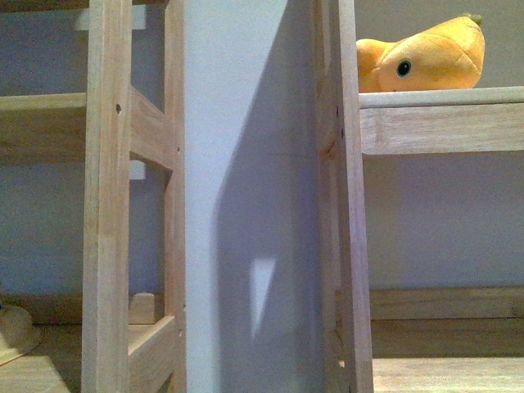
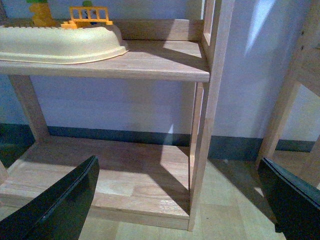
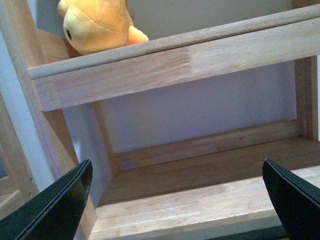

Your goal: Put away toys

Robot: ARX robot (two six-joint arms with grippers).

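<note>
You are looking at two wooden shelf units with a pale wall between them. The orange-yellow plush toy (image 1: 426, 59) is lying on the upper shelf (image 1: 442, 98) of the right unit, close to its left post (image 1: 348, 205). Its black eye is facing you in the front view. In the right wrist view the plush toy (image 3: 97, 24) is sitting at the shelf edge (image 3: 165, 60), above the camera.

Your right end effector (image 3: 177, 210) is spread wide. Its two black fingers (image 3: 55, 210) are sitting well apart and nothing is between them. It is well below the toy and is not touching it.

Your left end effector (image 2: 182, 205) is spread wide too, and it is holding nothing. It is pointing at the left shelf unit (image 2: 150, 60). A cream tray (image 2: 65, 42) is resting on that upper shelf, with an orange toy fence (image 2: 90, 15) on top of it. The lower shelf (image 2: 125, 180) is lit by a patch of light.
</note>
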